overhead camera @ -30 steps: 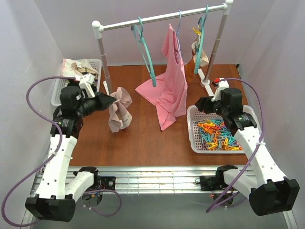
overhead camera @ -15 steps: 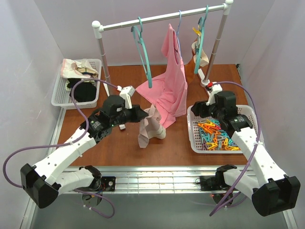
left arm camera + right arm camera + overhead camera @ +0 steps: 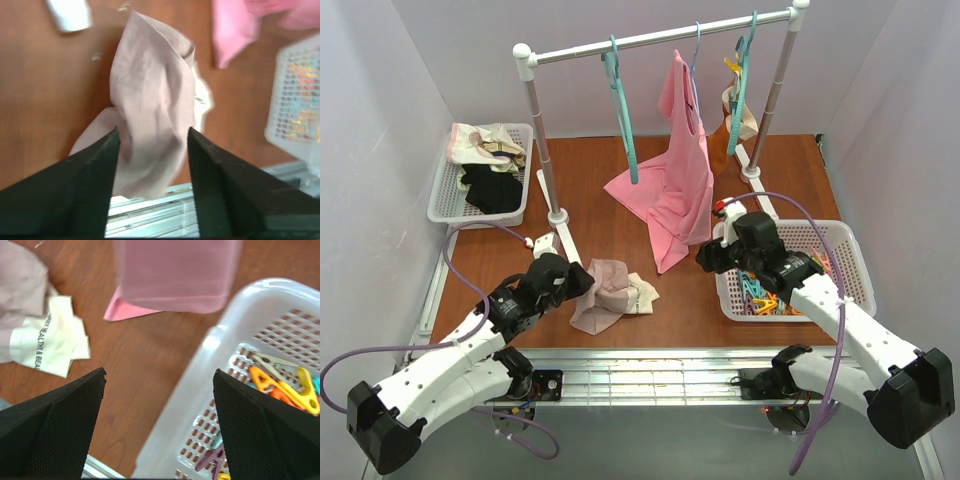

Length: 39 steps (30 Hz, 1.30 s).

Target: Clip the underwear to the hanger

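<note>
The underwear [image 3: 612,296] lies crumpled on the table near the front edge, pale pink-beige with its cream strip [image 3: 47,342] turned right. My left gripper [image 3: 584,284] sits low at the fabric's left end. In the left wrist view its jaws [image 3: 153,131] stand apart, open, with a loose fold of the underwear [image 3: 150,90] between the tips. The teal hanger [image 3: 623,120] hangs from the rail [image 3: 650,40] at the back. My right gripper [image 3: 705,257] is open and holds nothing, over the clip basket's left rim [image 3: 215,345].
A bright pink top [image 3: 675,180] hangs mid-rail, its hem reaching the table. Another teal hanger [image 3: 740,90] with a yellow clip hangs further right. Coloured clips [image 3: 280,380] fill the right basket [image 3: 860,270]. A basket [image 3: 438,195] of clothes stands back left. The rack's foot [image 3: 565,240] lies near my left arm.
My left arm lowered and moved a little toward the front, brought the underwear down onto the table, and its jaws opened. My right gripper moved left over the basket's edge.
</note>
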Each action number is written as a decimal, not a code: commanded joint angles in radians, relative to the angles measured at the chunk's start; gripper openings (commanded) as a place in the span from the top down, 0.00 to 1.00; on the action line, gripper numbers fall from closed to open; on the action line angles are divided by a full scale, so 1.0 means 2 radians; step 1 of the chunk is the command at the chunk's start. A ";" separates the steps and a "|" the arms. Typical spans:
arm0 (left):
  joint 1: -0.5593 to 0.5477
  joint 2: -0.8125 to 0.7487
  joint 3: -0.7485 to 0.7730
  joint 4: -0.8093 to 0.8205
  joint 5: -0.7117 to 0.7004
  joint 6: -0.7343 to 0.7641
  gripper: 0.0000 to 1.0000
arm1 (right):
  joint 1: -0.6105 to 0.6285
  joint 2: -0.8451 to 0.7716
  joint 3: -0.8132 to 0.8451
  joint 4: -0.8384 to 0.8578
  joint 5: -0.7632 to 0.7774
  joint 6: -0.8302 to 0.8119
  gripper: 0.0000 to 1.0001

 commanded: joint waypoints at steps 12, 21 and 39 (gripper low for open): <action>0.000 0.075 0.039 -0.127 -0.152 -0.082 0.22 | 0.148 0.119 0.032 0.077 0.048 0.001 0.31; -0.001 0.187 0.063 0.081 -0.062 0.141 0.23 | 0.163 0.210 0.056 0.099 -0.012 0.004 0.39; -0.002 0.362 0.081 0.234 0.010 0.290 0.23 | 0.167 0.192 0.039 0.094 -0.040 0.017 0.40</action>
